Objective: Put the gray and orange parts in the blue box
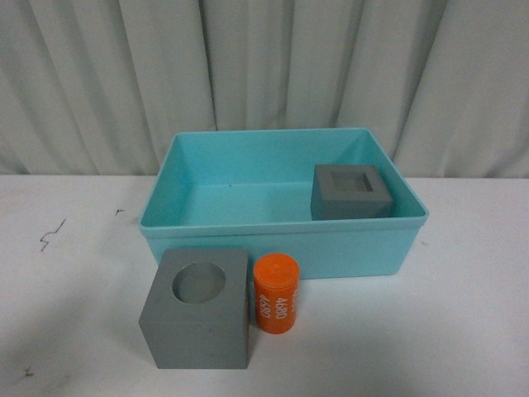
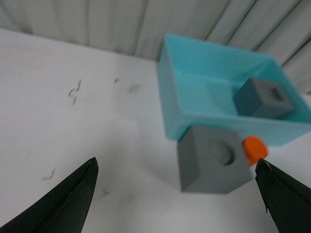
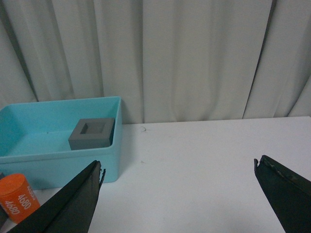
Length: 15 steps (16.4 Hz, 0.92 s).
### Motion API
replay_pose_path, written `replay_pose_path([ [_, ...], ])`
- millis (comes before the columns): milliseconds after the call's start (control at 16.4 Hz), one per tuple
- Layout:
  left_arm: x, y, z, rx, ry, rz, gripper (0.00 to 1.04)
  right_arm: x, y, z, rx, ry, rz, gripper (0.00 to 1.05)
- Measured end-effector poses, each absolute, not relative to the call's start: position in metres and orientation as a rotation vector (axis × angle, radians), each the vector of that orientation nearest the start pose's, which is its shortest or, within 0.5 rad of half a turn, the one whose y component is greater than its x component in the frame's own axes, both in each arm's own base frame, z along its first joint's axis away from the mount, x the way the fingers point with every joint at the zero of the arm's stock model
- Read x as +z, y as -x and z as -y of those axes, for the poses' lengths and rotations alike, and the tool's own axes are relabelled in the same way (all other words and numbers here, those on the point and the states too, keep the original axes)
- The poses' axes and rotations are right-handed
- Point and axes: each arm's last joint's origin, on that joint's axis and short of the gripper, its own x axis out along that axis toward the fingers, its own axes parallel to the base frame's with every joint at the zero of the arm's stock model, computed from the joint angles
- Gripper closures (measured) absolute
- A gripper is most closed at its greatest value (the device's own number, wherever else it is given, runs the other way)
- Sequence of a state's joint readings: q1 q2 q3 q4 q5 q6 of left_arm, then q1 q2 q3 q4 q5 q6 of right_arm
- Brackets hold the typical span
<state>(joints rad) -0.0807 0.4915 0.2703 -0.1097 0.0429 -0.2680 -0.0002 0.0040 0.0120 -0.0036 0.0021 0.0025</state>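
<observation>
Claws of both arms are seen spread wide with nothing held. The left claw [image 2: 175, 161] is poised over the tabletop [image 1: 74, 331] on the near side of the blue box [image 1: 347, 248]. It is aimed toward the gray cube waiting there, which is judged to suit a descent on that cube. The right claw [image 3: 178, 164] is held off to the right of the box, over bare surface, apparently clear of the other arm's work.

The box is set at the back, against the curtain, with its open top facing up so that parts can be lowered in. The gray cube with the round recess [image 1: 198, 322] is stood just in front of the box's near wall, recess upward, not yet delivered. The gray cube with the square recess [image 1: 350, 203] is already lodged inside the box, in its right near corner. The orange cylinder [image 1: 275, 294] marked "4680" is placed outside, in front of the box's near wall, to the right of the round-recess cube. Whether it touches the cube cannot be told.
</observation>
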Motion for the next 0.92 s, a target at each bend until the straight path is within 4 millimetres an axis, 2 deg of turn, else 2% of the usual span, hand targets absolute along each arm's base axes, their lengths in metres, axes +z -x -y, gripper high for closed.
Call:
replay_pose_path([
  [61,0.209,-0.148,0.017,-0.116,0.280,-0.341,0.07,0.167,-0.097,0.000,-0.002,-0.002,0.005,0.06],
  [183,0.208,-0.177,0.028,-0.167,0.302,-0.385,0.07,0.167,-0.097,0.000,-0.002,-0.002,0.005,0.06],
  [305,0.192,-0.222,0.051,-0.237,0.309,-0.516,0.07,0.167,-0.097,0.000,-0.002,-0.002,0.004,0.06],
  [488,0.174,-0.258,0.077,-0.269,0.266,-0.635,0.07,0.167,-0.097,0.000,-0.002,-0.002,0.005,0.06],
  [732,0.142,-0.282,0.092,-0.258,0.205,-0.790,0.07,0.167,-0.097,0.000,-0.002,-0.002,0.005,0.06],
  [915,0.139,-0.291,0.095,-0.249,0.170,-0.792,0.07,0.167,-0.097,0.000,-0.002,-0.002,0.004,0.06],
])
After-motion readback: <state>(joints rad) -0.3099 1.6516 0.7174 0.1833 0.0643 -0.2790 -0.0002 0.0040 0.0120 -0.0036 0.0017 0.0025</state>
